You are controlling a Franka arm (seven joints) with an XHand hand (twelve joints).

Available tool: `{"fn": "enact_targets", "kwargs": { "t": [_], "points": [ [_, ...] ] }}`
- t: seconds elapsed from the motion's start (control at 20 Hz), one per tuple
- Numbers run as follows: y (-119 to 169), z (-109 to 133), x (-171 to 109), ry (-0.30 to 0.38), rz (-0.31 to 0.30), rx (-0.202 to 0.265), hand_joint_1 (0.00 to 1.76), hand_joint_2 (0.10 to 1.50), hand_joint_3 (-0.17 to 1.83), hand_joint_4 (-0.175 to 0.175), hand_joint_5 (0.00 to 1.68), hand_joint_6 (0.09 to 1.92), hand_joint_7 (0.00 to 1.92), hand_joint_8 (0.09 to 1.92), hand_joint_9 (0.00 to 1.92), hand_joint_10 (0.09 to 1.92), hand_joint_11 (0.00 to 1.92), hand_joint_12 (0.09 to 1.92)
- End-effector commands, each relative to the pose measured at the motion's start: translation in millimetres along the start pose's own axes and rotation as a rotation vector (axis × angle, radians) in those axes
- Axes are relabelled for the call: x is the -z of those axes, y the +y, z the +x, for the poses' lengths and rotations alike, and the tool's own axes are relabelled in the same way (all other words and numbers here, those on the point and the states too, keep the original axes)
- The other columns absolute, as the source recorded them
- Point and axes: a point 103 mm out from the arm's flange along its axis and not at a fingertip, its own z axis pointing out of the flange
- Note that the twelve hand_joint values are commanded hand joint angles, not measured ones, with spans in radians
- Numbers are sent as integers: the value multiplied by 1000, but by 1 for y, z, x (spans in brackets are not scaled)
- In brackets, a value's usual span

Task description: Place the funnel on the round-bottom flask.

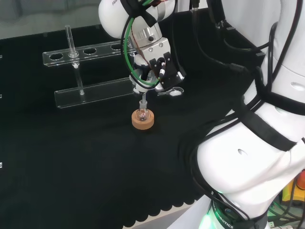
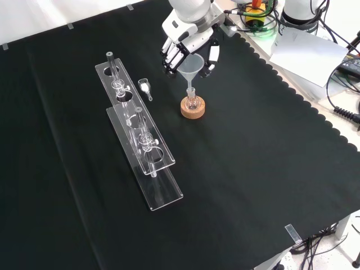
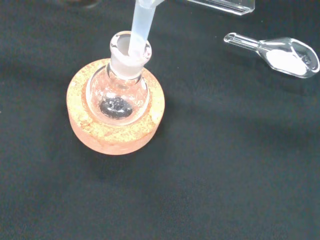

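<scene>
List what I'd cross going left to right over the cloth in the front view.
Clear rack with its tubes → small scoop of white powder → round-bottom flask on its cork ring, the funnel above it in the robot hand.

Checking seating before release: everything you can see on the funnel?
The funnel is translucent whitish plastic by its look: a wide cone on top and a narrow straight stem below. It stands about upright, held at the cone by the hand, whose fingers curl round it. In the wrist view the stem tip is inside the neck of the round-bottom flask, which sits in a cork ring. The cone rides well above the neck.
</scene>
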Motion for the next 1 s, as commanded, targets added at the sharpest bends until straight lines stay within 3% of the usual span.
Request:
{"fn": "enact_targets", "kwargs": {
  "t": [0.05, 0.3, 1.0],
  "points": [
    [4, 0, -3, 6, 1, 6, 781, 881, 631, -63, 539, 720, 370, 698, 826, 567, 568, 1263],
    [4, -19, -12, -8, 11, 0, 779, 883, 630, -63, 539, 720, 368, 700, 824, 570, 568, 1264],
    [3, -5, -11, -10, 18, 5, 777, 886, 628, -64, 537, 721, 365, 705, 814, 577, 566, 1264]
  ]
}}
